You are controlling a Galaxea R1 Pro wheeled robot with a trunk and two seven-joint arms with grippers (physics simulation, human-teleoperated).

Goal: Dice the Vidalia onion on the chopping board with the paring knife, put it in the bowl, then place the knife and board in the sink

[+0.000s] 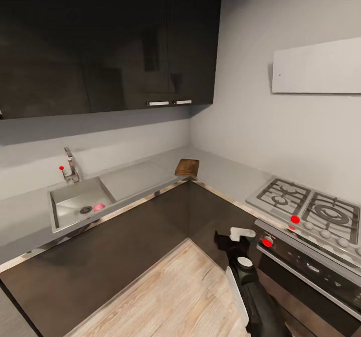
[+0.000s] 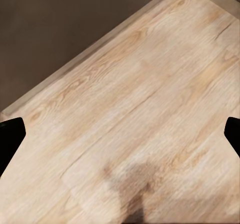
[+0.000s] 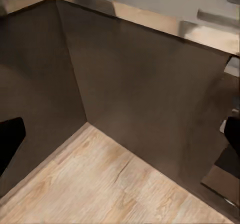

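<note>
Well ahead and left of the right claw (image 1: 235, 236), the Vidalia onion (image 1: 99, 206) lies beside the drain in the sink (image 1: 65, 196). Both claws look spread and empty. Roll close, face the basin squarely, then reach.

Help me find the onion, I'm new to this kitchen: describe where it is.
Look at the steel sink set in the grey countertop under the dark wall cabinets. The onion lies on the basin floor right beside the round drain; it's the only pink ball there.

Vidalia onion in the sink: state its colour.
Pink-red; the Vidalia onion shows best in the head view, beside the drain.
</note>
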